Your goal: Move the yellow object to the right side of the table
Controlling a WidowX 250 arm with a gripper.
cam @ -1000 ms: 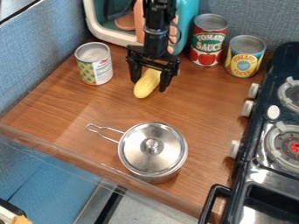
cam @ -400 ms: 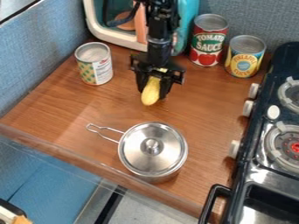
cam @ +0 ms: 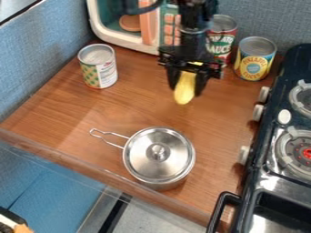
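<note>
Gripping the yellow object (cam: 184, 93) — pincer (cam: 187, 86) closed on its sides

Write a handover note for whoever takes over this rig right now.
Pincer: closed on the yellow corn, which points down toward the camera's side of the table.
Done: the corn is gripped. Whether it clears the tabletop is hard to tell.
Left: bring it to the table's right side, by the stove in the camera view, set it down and let go.
Nearby: a lidded pot sits below the corn in the view, and a yellow-and-blue can stands to its right; probably best to steer between them.
</note>
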